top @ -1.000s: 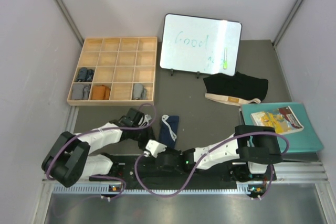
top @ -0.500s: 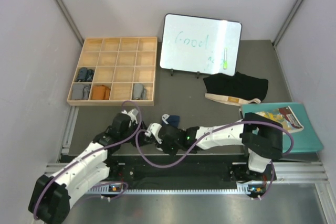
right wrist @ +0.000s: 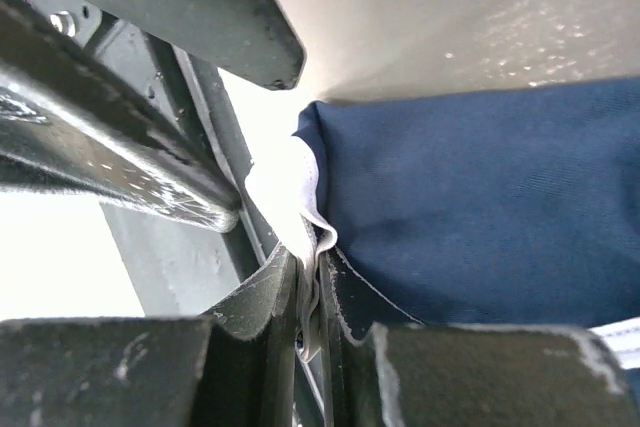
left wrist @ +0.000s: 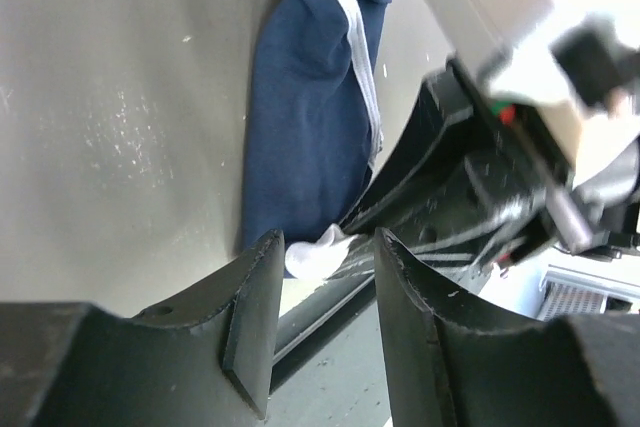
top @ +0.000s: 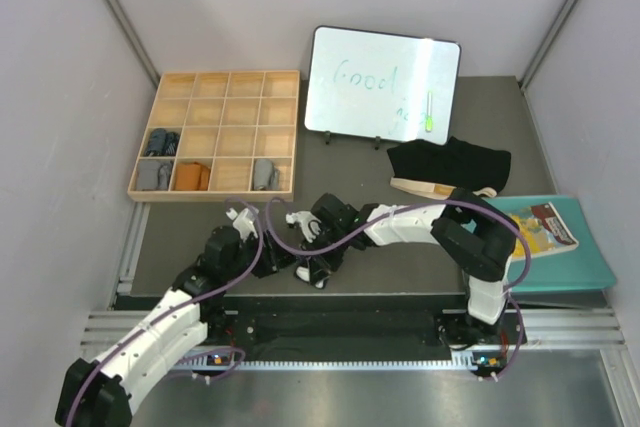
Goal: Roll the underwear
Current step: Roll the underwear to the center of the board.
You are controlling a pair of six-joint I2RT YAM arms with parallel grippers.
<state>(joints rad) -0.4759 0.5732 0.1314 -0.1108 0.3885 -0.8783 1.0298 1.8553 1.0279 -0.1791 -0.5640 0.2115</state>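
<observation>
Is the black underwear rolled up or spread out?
Spread out. The black underwear lies flat and wide, with its beige waistband stretched along the near edge. No roll shows.

Around the navy briefs [left wrist: 310,107], entry from 3 o'clock is being blocked by the right arm [top: 400,225] and from 8 o'clock by the left arm [top: 165,322], while bare table [top: 340,177] is being left open toward 12 o'clock, between the wooden tray [top: 215,194] at 11 and the whiteboard [top: 380,82] at 1.

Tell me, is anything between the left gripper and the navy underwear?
No loose thing. The open left gripper faces the navy underwear. Only the right gripper, shut on its white trim, sits just ahead.
</observation>
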